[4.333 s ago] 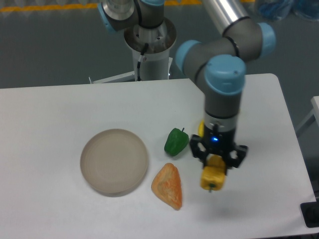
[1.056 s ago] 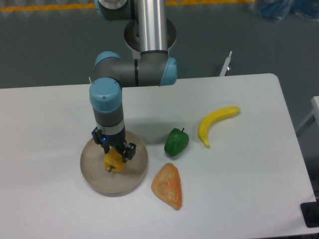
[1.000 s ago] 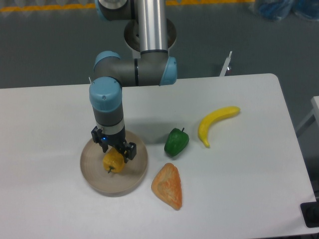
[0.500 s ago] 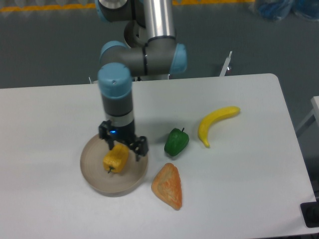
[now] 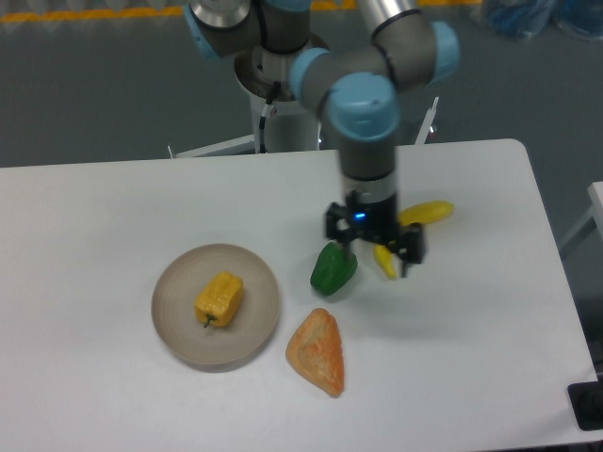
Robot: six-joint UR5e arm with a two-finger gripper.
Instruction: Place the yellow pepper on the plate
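A: So where's the yellow pepper (image 5: 219, 298) sitting?

B: Right on the plate (image 5: 175, 334), lying a bit left of the middle, dark stem pointing toward the near edge. Nothing's touching it.

A: And the gripper (image 5: 374, 247)?

B: It's hanging over the counter (image 5: 104, 217) well off to the right, between the green pepper (image 5: 332, 268) and the banana (image 5: 419, 220), fingers spread apart and holding nothing. An orange wedge-shaped thing (image 5: 318, 352) is lying just right of the plate.

A robot lab is shown: a big robot arm (image 5: 363, 104) is fixed behind a plain white table (image 5: 113, 217) on a grey floor (image 5: 94, 85).
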